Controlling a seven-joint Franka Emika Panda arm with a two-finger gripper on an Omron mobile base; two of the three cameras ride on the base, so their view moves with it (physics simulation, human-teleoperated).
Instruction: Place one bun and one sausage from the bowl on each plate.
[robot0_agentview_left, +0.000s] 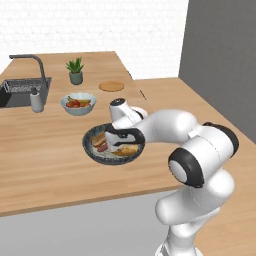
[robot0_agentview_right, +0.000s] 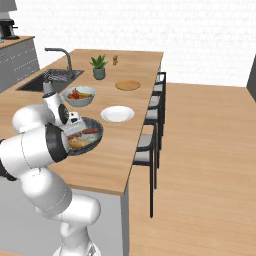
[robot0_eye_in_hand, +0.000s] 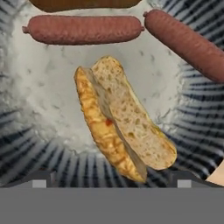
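Observation:
The dark speckled bowl (robot0_agentview_left: 91, 150) (robot0_agentview_right: 96, 135) (robot0_eye_in_hand: 26, 144) sits near the counter's front edge. In it lie a split bun (robot0_eye_in_hand: 124, 120) (robot0_agentview_left: 127, 150), two sausages (robot0_eye_in_hand: 83, 29) (robot0_eye_in_hand: 188, 43) and the edge of another bun (robot0_eye_in_hand: 83, 3). My gripper (robot0_eye_in_hand: 113, 180) (robot0_agentview_left: 118, 144) (robot0_agentview_right: 75, 134) hangs low over the bowl, open, with its fingertips (robot0_eye_in_hand: 41, 179) wide on either side of the split bun's near end and nothing held. The white plate (robot0_agentview_right: 117, 114) lies just beyond the bowl. The wooden plate (robot0_agentview_left: 111, 86) (robot0_agentview_right: 128, 85) lies farther back.
A pale-blue fruit bowl (robot0_agentview_left: 78, 103) (robot0_agentview_right: 79, 96) stands behind the dark bowl. A potted plant (robot0_agentview_left: 75, 71) (robot0_agentview_right: 99, 67), a soap dispenser (robot0_agentview_left: 36, 100) and the sink (robot0_agentview_left: 22, 90) are at the back left. Stools (robot0_agentview_right: 150, 140) line the counter's right edge.

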